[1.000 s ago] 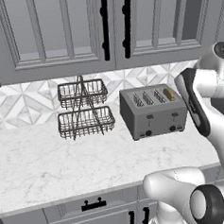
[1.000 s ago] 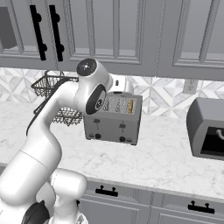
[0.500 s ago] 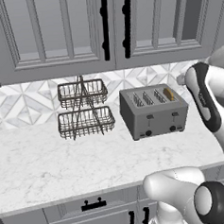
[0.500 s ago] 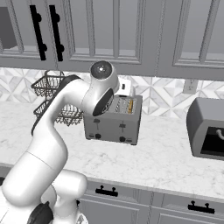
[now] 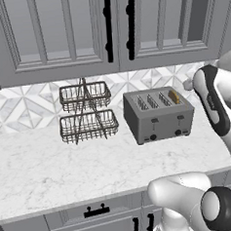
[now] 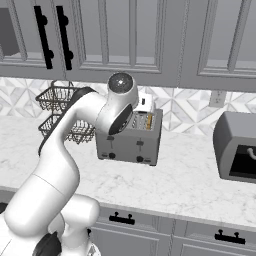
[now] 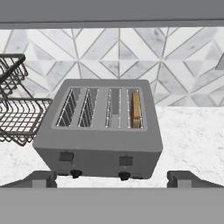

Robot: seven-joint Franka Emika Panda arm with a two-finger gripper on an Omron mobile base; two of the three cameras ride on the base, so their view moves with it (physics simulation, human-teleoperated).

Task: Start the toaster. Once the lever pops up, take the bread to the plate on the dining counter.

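The grey four-slot toaster (image 5: 159,115) (image 6: 131,142) (image 7: 100,133) stands on the marble worktop against the patterned tiles. The golden-brown bread (image 5: 174,96) (image 6: 148,121) (image 7: 136,109) sits upright in its rightmost slot. Two small levers (image 7: 126,160) and two dark knobs (image 7: 124,176) show on its front. My gripper (image 7: 114,179) hovers in front of and above the toaster, open, with its fingertips (image 7: 43,178) wide apart and nothing between them. The plate and the dining counter are out of view.
A two-tier wire basket rack (image 5: 85,112) (image 6: 62,112) (image 7: 17,109) stands just left of the toaster. A dark grey appliance (image 6: 237,147) sits further right on the worktop. Wall cabinets with black handles (image 5: 118,27) hang overhead. The worktop's front edge (image 5: 94,197) runs below.
My arm has swung a little to the right, baring the toaster's right side in the left base view. The toaster and the bread have not moved. The gripper stays open.
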